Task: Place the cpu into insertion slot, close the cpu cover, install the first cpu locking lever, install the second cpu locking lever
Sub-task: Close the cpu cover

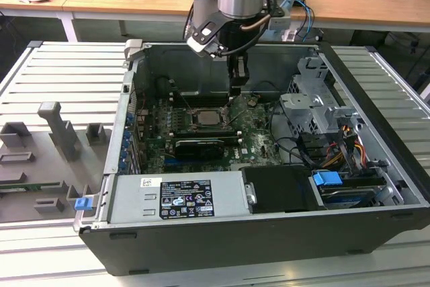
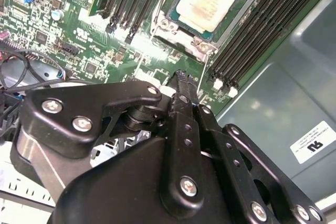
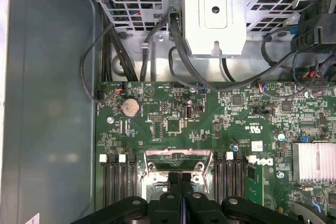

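The end effector (image 2: 181, 77), fingers pressed together and empty, hangs above the board. Just beyond its fingertips the cpu (image 2: 206, 1) sits in its socket. It looks light, rigid and fragile, best gripped by opposite edges.

Matt pale-metal cpu (image 2: 206, 1), satin black pincer (image 3: 180, 178)

The cpu (image 1: 205, 117), 1 flat square chip with a pale silver top, lies level in its socket on the motherboard (image 1: 255, 139), toward the far side. The cpu cover (image 2: 184, 34), a grey metal frame, lies flat around it.
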`<state>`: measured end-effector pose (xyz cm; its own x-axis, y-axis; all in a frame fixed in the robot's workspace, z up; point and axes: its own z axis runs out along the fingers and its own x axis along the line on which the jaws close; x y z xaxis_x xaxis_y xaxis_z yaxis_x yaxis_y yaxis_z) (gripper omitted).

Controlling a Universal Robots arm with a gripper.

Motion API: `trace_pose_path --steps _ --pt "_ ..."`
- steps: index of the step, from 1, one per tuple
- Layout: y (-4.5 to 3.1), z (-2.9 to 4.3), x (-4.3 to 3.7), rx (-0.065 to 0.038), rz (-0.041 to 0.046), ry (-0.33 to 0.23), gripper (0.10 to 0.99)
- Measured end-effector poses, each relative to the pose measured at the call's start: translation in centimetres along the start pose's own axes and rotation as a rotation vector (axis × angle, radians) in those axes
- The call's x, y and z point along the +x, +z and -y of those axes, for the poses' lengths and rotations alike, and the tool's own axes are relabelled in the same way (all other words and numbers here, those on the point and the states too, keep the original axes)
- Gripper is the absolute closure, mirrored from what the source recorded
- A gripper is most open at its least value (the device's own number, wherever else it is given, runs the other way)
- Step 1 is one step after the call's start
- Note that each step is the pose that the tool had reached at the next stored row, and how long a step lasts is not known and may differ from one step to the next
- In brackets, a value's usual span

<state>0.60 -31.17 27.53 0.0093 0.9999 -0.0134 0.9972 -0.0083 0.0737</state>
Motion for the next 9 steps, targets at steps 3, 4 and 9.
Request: trace_pose_path --steps 3,4,9 --pt "0.02 -0.35 0.01 0.000 0.0001 0.000 0.980" --pt "0.04 -0.63 0.01 0.001 0.0002 0.000 0.980" --pt "0.19 -1.50 0.02 0.003 0.0000 0.000 0.980"
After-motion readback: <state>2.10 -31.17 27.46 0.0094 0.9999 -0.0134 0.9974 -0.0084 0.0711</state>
